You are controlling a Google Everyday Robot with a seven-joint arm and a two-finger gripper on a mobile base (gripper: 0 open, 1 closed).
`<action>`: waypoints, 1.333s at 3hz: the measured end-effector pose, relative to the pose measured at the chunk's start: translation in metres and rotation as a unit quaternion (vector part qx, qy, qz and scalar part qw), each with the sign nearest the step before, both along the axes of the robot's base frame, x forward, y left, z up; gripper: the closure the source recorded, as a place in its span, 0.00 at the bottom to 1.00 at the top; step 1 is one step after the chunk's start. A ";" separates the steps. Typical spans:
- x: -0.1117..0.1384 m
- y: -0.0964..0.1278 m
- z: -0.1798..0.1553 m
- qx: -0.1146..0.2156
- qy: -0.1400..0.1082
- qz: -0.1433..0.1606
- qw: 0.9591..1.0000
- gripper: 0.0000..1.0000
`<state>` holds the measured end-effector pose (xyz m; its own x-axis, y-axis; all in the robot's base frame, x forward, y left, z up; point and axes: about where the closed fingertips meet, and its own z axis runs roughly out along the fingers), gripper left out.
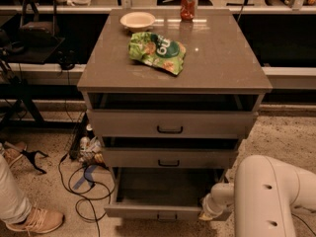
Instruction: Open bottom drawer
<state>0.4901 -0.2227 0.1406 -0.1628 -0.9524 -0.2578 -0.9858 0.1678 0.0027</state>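
We saw a smooth worktop [217, 58] with a soft sheen, a glossy crinkled chip bag [157, 52] and a shiny metal can [187, 5]. The bottom drawer [153, 210] looked matt grey. At five o'clock, the smooth, plastic-looking pincer [204, 214] sat by its right corner.

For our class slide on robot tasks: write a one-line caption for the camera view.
Bottom drawer of the grey cabinet stands pulled out, the gripper at its right front corner.
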 end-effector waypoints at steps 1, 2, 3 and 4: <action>-0.011 -0.004 0.002 -0.002 0.000 -0.003 1.000 0.88; -0.011 -0.004 0.005 -0.002 0.000 -0.003 1.000 0.87; -0.012 -0.003 0.003 -0.002 0.002 -0.002 1.000 0.63; -0.014 -0.002 0.002 -0.001 0.003 -0.002 1.000 0.40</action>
